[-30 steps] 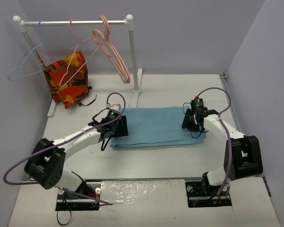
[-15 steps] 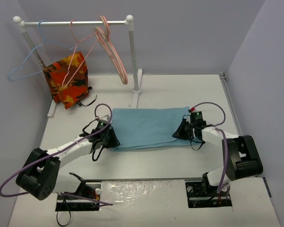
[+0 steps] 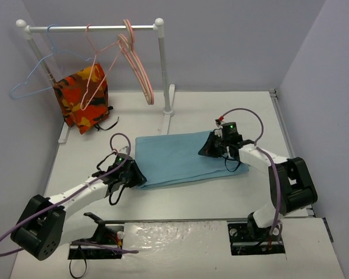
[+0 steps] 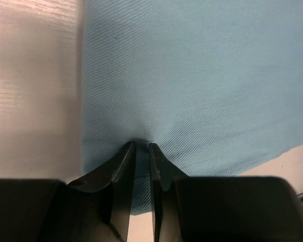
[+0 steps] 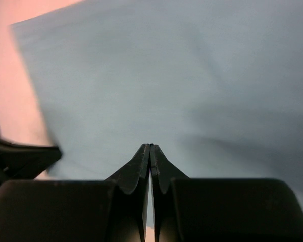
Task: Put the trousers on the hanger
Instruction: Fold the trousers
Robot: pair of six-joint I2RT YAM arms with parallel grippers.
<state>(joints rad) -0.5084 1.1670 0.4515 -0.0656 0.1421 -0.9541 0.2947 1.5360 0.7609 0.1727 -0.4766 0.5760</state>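
Note:
The light blue trousers point(image 3: 177, 157) lie folded flat on the white table point(image 3: 221, 110). My left gripper point(image 3: 134, 174) is shut on their near-left corner. In the left wrist view point(image 4: 141, 145) the fabric point(image 4: 202, 75) puckers between the narrow jaws. My right gripper point(image 3: 208, 146) is low over the trousers' right part with its jaws pressed together point(image 5: 150, 145). It holds nothing. The salmon-pink wire hanger point(image 3: 97, 57) hangs on the rail second from the left, apart from both grippers.
A white clothes rack point(image 3: 160, 64) stands at the back. It carries a blue wire hanger point(image 3: 32, 78) and thicker pink and beige hangers point(image 3: 141, 70). An orange, red and yellow patterned cloth point(image 3: 81, 96) hangs below the wire hangers. Walls close in left and right.

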